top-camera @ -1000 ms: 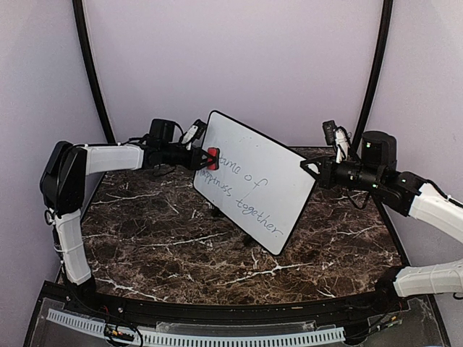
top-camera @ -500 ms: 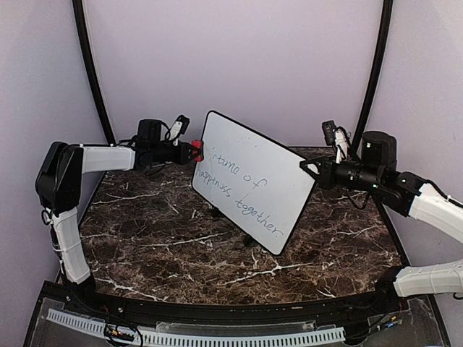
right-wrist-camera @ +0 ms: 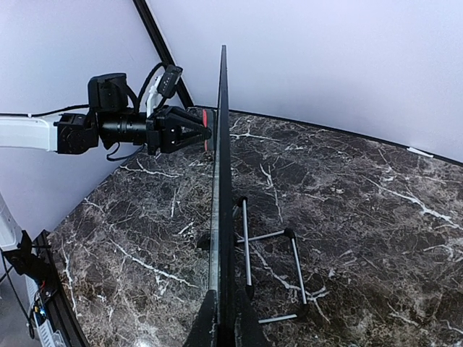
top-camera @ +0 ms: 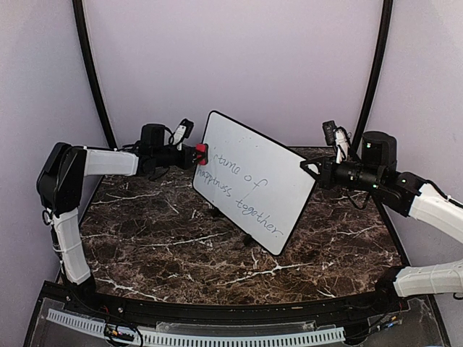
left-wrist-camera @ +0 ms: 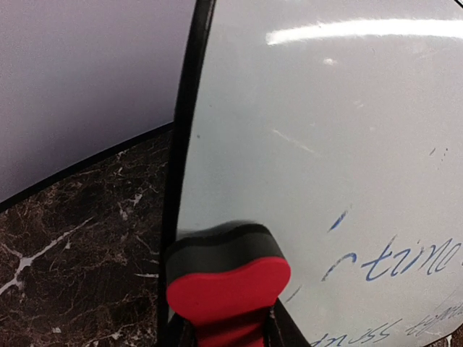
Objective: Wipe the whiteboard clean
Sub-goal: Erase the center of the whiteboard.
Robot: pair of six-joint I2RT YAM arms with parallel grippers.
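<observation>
Left claw (top-camera: 197, 153) closed on a red eraser (top-camera: 202, 152), whose dark felt face is turned away from the claw. The eraser sits at the claw's tip, right at the upper left edge of the whiteboard (top-camera: 253, 181); contact is hard to judge. The whiteboard stands tilted on the counter (top-camera: 145, 238), between the two claws. Right claw (top-camera: 312, 172) pinched tight on the board's right edge, the board edge-on straight ahead of it. Blue handwriting (left-wrist-camera: 405, 264) lies just beyond the left claw's tip. Thin wire stand (right-wrist-camera: 271, 267) rests behind the board, ahead of the right claw.
</observation>
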